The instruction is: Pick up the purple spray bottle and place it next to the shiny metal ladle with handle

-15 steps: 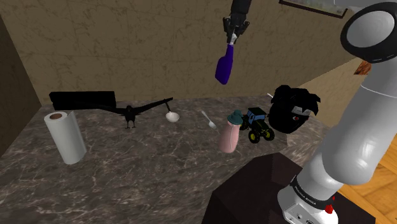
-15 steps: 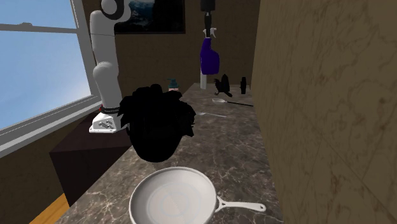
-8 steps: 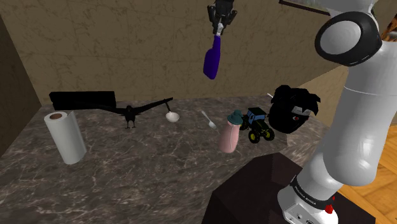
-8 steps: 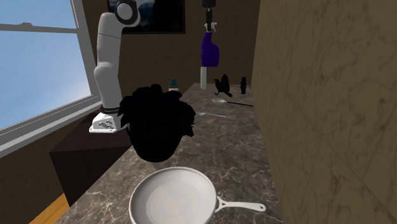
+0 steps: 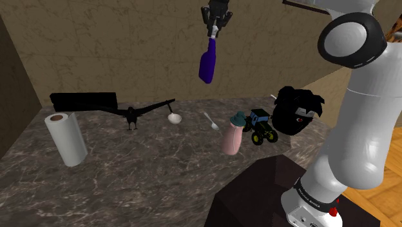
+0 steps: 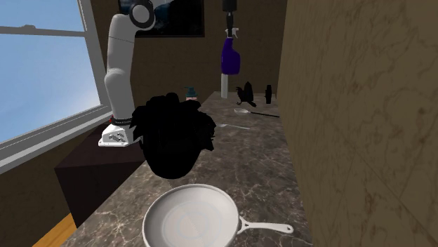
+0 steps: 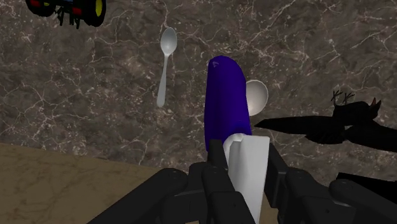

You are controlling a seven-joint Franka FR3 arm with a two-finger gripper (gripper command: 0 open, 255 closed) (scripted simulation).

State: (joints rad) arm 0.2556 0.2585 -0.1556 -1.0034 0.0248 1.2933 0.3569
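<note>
My gripper (image 5: 214, 27) hangs high above the marble counter (image 5: 148, 167), shut on the white spray head of the purple spray bottle (image 5: 207, 63). The bottle dangles base-down, slightly tilted. From the second exterior view the bottle (image 6: 227, 59) hangs under the gripper (image 6: 229, 29) near the wall. Along the gripper (image 7: 245, 160) the purple bottle (image 7: 225, 105) points down at the counter. Partly hidden behind it is the ladle (image 7: 257, 97), with a pale bowl and a dark handle. The ladle (image 5: 172, 118) lies on the counter below the bottle, a little to the shoulder view's left.
A spoon (image 5: 210, 120), a pink bottle (image 5: 232, 137), a toy tractor (image 5: 261, 128) and a black lump (image 5: 296, 111) sit toward the stand. A black bird figure (image 5: 133, 118), a black box (image 5: 84, 101) and a paper towel roll (image 5: 66, 138) stand farther left. A white pan (image 6: 191, 224) lies at the counter's far end.
The gripper has carried the purple bottle toward the shoulder view's left and slightly higher, so it now hangs closer to above the ladle. Nothing on the counter has moved.
</note>
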